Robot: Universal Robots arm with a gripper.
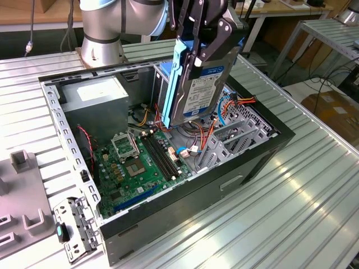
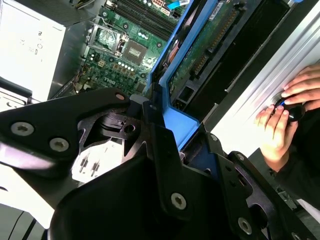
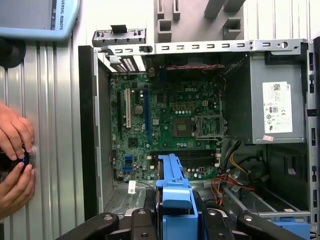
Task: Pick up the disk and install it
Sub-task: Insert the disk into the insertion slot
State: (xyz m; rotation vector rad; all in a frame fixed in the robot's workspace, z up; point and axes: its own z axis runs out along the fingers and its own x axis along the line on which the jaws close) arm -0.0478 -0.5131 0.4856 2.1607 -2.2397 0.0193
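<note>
Item count:
- Disk (image 1: 197,89): one.
- Tool (image 1: 205,45): one.
- Robot arm (image 1: 104,22): one.
- Open computer case (image 1: 252,162): one.
- Motherboard (image 1: 134,162): one.
- Grey power-supply box (image 1: 98,101): one.
- Counter (image 1: 297,218): one.
- Person's hands, in the first wrist view: two, an upper hand (image 3: 14,132) and a lower hand (image 3: 15,189).

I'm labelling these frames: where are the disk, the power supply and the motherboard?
disk (image 1: 205,92), exterior view, on its white label.
power supply (image 3: 277,107), first wrist view, on its white sticker.
motherboard (image 1: 112,168), exterior view, on bare green board.
</note>
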